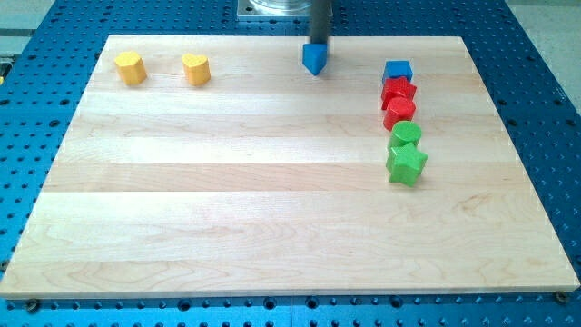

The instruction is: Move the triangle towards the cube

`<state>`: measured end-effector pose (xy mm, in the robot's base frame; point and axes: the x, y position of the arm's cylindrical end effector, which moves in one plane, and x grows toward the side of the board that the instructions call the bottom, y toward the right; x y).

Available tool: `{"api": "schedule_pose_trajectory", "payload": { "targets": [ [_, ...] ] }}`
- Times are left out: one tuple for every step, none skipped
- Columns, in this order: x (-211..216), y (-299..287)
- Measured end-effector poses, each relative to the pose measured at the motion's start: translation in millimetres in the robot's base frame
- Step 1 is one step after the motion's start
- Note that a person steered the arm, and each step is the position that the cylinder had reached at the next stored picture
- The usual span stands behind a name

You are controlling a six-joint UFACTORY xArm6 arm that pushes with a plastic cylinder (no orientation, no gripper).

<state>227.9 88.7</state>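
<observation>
Near the view's top edge of the worktop (272,200), my tip (318,43) touches the blue triangle (314,60) from above. I have no claw, just the rod. Well to the view's right sits the blue cube (398,70), heading a column of red and green blocks.

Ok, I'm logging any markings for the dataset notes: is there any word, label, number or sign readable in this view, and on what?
None can be read.
The wooden board carries no print, only grain.
The blocks are plain coloured faces: blue triangle, blue cube, and the yellow, red and green ones.
My tip, just above the triangle, bears no marking.
The blue perforated table shows only holes.
</observation>
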Motion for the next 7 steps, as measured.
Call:
{"api": "schedule_pose_trajectory", "payload": {
  "targets": [
    [0,-26],
    [0,-115],
    [27,-131],
    [51,-98],
    [49,-63],
    [48,-39],
    [30,-30]
  ]
}}
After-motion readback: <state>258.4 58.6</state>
